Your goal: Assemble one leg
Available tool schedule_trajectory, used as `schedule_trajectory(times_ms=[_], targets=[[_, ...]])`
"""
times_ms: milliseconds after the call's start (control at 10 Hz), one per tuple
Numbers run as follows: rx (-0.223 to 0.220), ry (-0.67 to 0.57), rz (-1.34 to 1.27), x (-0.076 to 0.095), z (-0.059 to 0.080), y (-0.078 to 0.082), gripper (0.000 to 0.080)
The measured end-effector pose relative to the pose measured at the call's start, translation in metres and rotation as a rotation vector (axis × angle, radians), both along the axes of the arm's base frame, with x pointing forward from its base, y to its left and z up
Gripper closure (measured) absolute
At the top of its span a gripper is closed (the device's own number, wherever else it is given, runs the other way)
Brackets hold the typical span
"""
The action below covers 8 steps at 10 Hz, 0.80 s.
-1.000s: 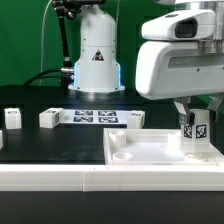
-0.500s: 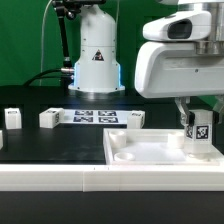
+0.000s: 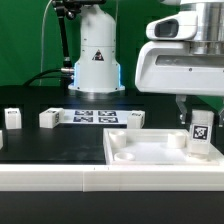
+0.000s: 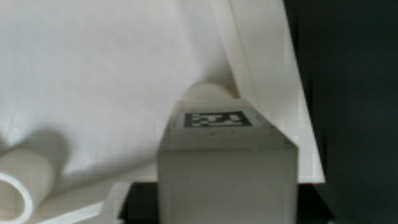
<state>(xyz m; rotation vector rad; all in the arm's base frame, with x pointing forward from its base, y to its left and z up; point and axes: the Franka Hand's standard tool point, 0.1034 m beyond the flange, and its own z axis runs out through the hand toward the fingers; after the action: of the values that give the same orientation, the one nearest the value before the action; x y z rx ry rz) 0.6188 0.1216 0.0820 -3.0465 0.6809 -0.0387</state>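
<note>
Gripper (image 3: pixel 198 118): fingers pinch the leg (image 3: pixel 200 136) (image 4: pixel 222 165) near its top.
Leg: upright, tag facing out, at the panel's (image 3: pixel 150 152) (image 4: pixel 107 70) corner on the exterior view's right; whether it touches the panel, cannot tell.
Panel: flat on table (image 3: pixel 30 142), front.
Loose posts (image 3: pixel 48 119): behind the panel, towards the exterior view's left.
Marker board (image 3: pixel 95 117): just beside them.

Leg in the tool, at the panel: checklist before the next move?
1. Grip: the tool is shut on the leg near its top: ok.
2. Leg upright, tag facing the exterior camera: ok.
3. Leg aligned on the corner of the panel: cannot tell, the leg hides that corner.
4. Leg bottom touching the panel: cannot tell.
5. Spare legs lie on the table, apart from the held one: ok.
</note>
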Motion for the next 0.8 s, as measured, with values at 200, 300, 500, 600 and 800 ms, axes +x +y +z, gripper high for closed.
schedule_trajectory(times_ms=[200, 300, 500, 600, 800], targets=[[-0.001, 0.000, -0.138, 0.0002, 0.0003, -0.0006, 0.0506], [0.009, 0.004, -0.210, 0.0003, 0.0002, -0.0012, 0.0506], [0.020, 0.014, -0.280, -0.0004, -0.0004, -0.0038, 0.0506], [0.032, 0.018, -0.336, 0.0001, -0.0007, -0.0060, 0.0506], [0.056, 0.025, -0.417, 0.0012, -0.0011, -0.0081, 0.0506]])
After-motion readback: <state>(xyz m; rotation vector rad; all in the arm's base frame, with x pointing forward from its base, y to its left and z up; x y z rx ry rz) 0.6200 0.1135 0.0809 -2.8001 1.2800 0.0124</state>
